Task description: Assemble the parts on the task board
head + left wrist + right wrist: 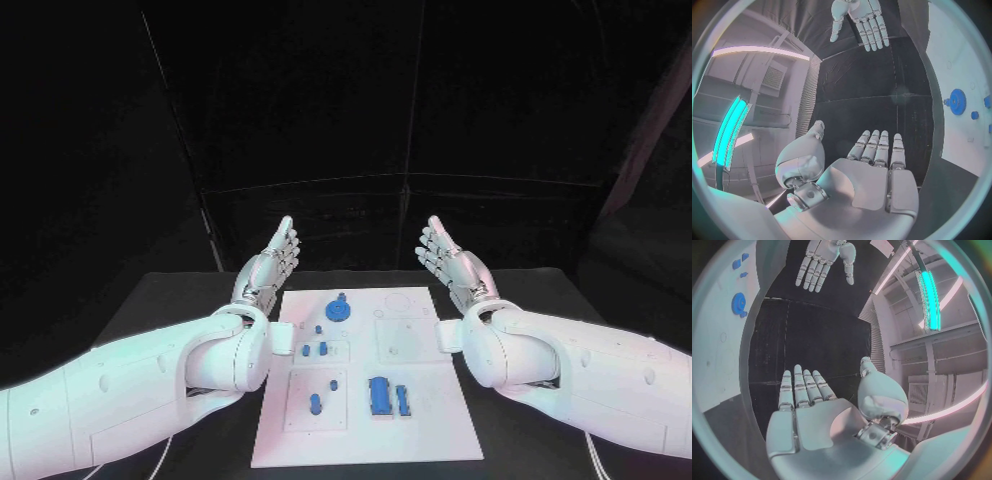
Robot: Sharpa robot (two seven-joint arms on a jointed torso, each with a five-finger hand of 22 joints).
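The white task board (433, 420) lies in the middle of the black table. On it sit a blue gear (339, 308), small blue pegs (313, 349) and two upright blue blocks (381, 394) nearer the front. My left hand (270, 264) hovers flat and open beyond the board's far left corner, fingers straight, holding nothing. My right hand (453, 261) mirrors it past the far right corner, also open and empty. The left wrist view has my left hand (873, 175), the blue gear (957, 101) and the right hand (861, 20). The right wrist view has my right hand (807, 415), the gear (739, 304) and the left hand (823, 260).
The black table (173, 300) extends on both sides of the board. Dark curtains stand behind the table's far edge. Bare board surface (411, 335) lies between the gear and the blocks.
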